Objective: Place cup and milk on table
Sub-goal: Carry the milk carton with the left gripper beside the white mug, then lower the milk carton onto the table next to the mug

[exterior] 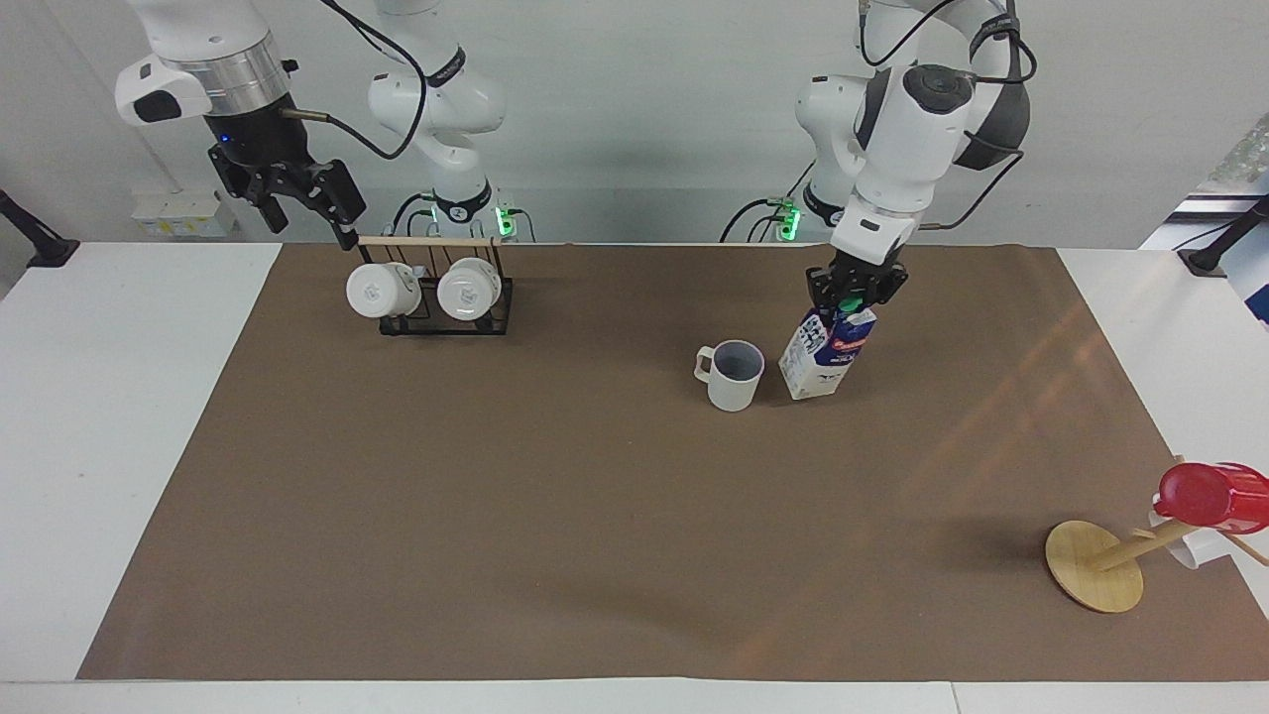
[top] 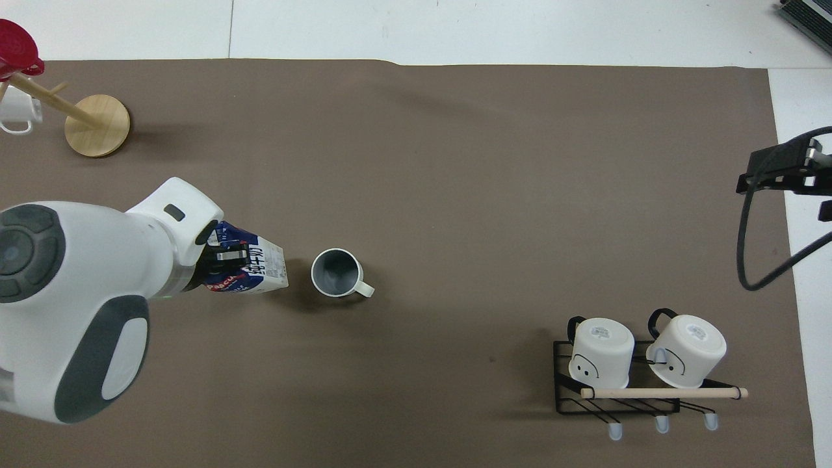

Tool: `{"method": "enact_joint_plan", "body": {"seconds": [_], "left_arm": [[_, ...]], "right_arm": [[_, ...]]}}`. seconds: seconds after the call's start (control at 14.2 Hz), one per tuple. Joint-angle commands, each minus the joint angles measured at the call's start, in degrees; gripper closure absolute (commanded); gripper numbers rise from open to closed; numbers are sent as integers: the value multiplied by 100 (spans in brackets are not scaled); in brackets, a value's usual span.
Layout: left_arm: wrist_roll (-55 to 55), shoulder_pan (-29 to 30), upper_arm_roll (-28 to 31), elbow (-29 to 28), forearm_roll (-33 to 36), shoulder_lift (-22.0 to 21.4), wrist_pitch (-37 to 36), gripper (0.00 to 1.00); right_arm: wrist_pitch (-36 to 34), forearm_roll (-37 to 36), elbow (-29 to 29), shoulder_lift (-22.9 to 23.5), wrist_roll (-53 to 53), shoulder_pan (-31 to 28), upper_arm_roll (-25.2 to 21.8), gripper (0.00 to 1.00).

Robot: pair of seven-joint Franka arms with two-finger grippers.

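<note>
Cup: the off-white mug (exterior: 734, 374) stands upright on the brown sheet (exterior: 496, 516) of the table (exterior: 119, 416), mid-table, handle toward the right arm's end.
Milk carton: the carton (exterior: 826, 349) hangs tilted just beside the mug, toward the left arm's end; apparently being brought to rest next to it.
Left gripper: the left gripper (exterior: 853, 295) is pinched tight on the carton's gable top, by the green cap.
Right gripper: the right gripper (exterior: 302, 203) waits, fingers spread, above the table, to one side of the black wire mug rack (exterior: 446, 317).
Obscured: whether the carton's base touches the sheet cannot be told; in the overhead view the arm hides its top, and the right gripper is cut off at the edge.
Edge of view: the wooden mug tree (exterior: 1095, 565) with its red cup (exterior: 1211, 496) is partly cut off.
</note>
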Motion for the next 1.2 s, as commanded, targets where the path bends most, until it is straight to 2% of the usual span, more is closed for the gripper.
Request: {"method": "enact_joint_plan", "body": {"seconds": [0.0,0.42,1.13], "left_arm": [[-214,-189,103,59,-76,15,-94,70],[-126,-181,112,-319,-76,76,442,70],[-82,-304,112,-504,-50,278,943,70]], "right_arm": [[29,135,-150,-126,-112,-86,30,0],[29,135,-150,-126,-112,-86,30,0],[29,135,-150,-126,-112,-86,30,0]]}}
